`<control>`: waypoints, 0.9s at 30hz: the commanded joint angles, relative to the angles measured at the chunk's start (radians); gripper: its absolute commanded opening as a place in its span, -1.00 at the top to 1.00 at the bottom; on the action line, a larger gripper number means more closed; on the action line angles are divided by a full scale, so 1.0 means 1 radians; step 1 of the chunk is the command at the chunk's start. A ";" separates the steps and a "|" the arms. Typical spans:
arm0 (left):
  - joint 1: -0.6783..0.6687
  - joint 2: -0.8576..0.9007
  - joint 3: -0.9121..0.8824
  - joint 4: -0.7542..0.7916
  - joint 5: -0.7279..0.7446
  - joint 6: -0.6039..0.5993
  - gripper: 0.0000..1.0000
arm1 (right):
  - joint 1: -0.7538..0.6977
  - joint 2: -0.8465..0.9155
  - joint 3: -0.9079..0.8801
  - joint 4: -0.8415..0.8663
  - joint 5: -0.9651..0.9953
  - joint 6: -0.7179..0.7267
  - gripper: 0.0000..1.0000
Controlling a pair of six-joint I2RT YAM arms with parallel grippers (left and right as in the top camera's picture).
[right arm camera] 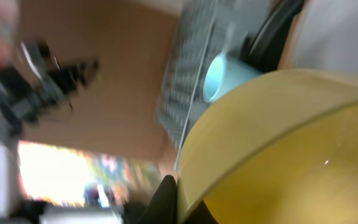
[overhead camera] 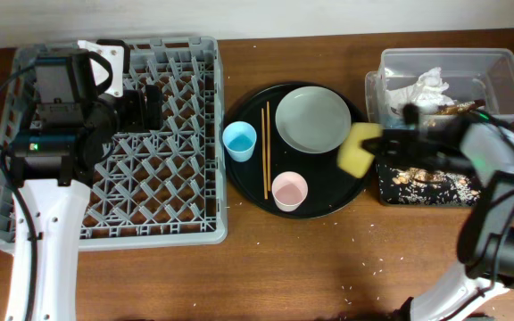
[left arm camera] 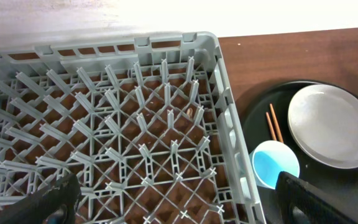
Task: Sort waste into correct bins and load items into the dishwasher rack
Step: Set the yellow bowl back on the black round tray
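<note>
My right gripper (overhead camera: pixel 380 145) is shut on the rim of the yellow bowl (overhead camera: pixel 357 149), holding it tilted on its side over the right edge of the round black tray (overhead camera: pixel 239 183), next to the shallow black bin (overhead camera: pixel 422 189). The bowl fills the lower right of the right wrist view (right arm camera: pixel 291 155). On the round tray lie the grey-white plate (overhead camera: pixel 312 119), blue cup (overhead camera: pixel 239 141), pink cup (overhead camera: pixel 290 191) and chopsticks (overhead camera: pixel 267 150). My left gripper (left arm camera: pixel 173 202) is open above the grey rack (overhead camera: pixel 163 143), empty. The clear tub (overhead camera: pixel 498 76) holds the white napkin (overhead camera: pixel 428 87) and a brown wrapper (overhead camera: pixel 458 108).
The black bin holds scattered yellowish crumbs (overhead camera: pixel 435 183). A few crumbs lie on the wooden table (overhead camera: pixel 310 267) in front of the round tray. The rack also fills the left wrist view (left arm camera: pixel 135 124), with the blue cup (left arm camera: pixel 275 163) and plate (left arm camera: pixel 333 124) to its right.
</note>
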State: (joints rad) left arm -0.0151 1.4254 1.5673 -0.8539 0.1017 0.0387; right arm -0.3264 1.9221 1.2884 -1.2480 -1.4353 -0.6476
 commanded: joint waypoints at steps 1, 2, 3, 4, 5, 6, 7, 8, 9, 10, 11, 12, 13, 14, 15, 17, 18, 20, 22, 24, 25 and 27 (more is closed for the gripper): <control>0.005 0.003 0.021 -0.001 0.007 0.016 -0.99 | 0.176 -0.005 0.178 0.010 0.251 0.146 0.92; 0.005 0.003 0.021 0.000 0.007 0.016 -0.99 | 0.224 -0.005 0.248 0.019 0.396 0.251 0.91; 0.005 0.003 0.021 0.000 0.007 0.016 -0.99 | 0.260 -0.005 0.299 0.026 0.532 0.344 0.92; 0.005 0.003 0.021 0.000 0.007 0.016 -0.99 | 0.307 -0.006 0.359 0.029 0.730 0.463 0.92; 0.005 0.003 0.021 0.000 0.007 0.016 -0.99 | 0.350 -0.008 0.402 0.024 0.895 0.547 0.92; 0.005 0.003 0.021 0.000 0.007 0.016 -0.99 | 0.405 -0.008 0.433 0.016 1.049 0.623 0.92; 0.005 0.003 0.021 0.000 0.007 0.016 -0.99 | 0.456 -0.008 0.438 0.013 1.152 0.677 0.92; 0.005 0.003 0.021 0.000 0.007 0.016 -0.99 | 0.497 -0.008 0.435 0.005 1.232 0.730 0.92; 0.005 0.003 0.021 0.000 0.007 0.016 -0.99 | 0.528 -0.006 0.425 0.002 1.299 0.778 0.92; 0.005 0.003 0.021 0.000 0.007 0.016 -0.99 | 0.575 -0.006 0.402 0.002 1.377 0.833 0.92; 0.005 0.003 0.021 0.000 0.007 0.016 -0.99 | 0.599 -0.006 0.385 0.009 1.396 0.841 0.92; 0.005 0.003 0.021 0.000 0.007 0.016 -0.99 | 0.625 -0.006 0.354 0.034 1.396 0.841 0.92; 0.005 0.003 0.021 0.000 0.007 0.016 -0.99 | 0.644 -0.005 0.311 0.064 1.401 0.849 0.92; 0.005 0.003 0.021 0.000 0.007 0.016 -0.99 | 0.653 -0.004 0.273 0.094 1.403 0.861 0.92; 0.005 0.003 0.021 0.000 0.007 0.016 -0.99 | 0.658 -0.004 0.234 0.134 1.403 0.866 0.92; 0.005 0.003 0.021 0.000 0.007 0.016 -0.99 | 0.660 -0.004 0.165 0.213 1.397 0.866 0.92; 0.005 0.003 0.021 0.000 0.007 0.016 -0.99 | 0.660 -0.004 0.145 0.243 1.393 0.866 0.92; 0.005 0.003 0.021 0.000 0.007 0.016 -0.99 | 0.660 -0.004 0.128 0.275 1.379 0.866 0.86; 0.005 0.003 0.021 0.000 0.007 0.016 -0.99 | 0.660 -0.004 0.128 0.277 1.379 0.866 0.51; 0.005 0.003 0.021 0.000 0.007 0.016 -0.99 | 0.660 -0.004 0.129 0.269 1.368 0.866 0.26; 0.005 0.003 0.021 0.000 0.007 0.016 -0.99 | 0.660 -0.005 0.131 0.268 1.358 0.866 0.25; 0.005 0.003 0.021 0.000 0.007 0.016 -0.99 | 0.658 -0.005 0.185 0.243 1.328 0.866 0.24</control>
State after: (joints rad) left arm -0.0151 1.4254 1.5673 -0.8536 0.1017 0.0383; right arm 0.3283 1.9236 1.4227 -0.9817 -0.0727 0.2108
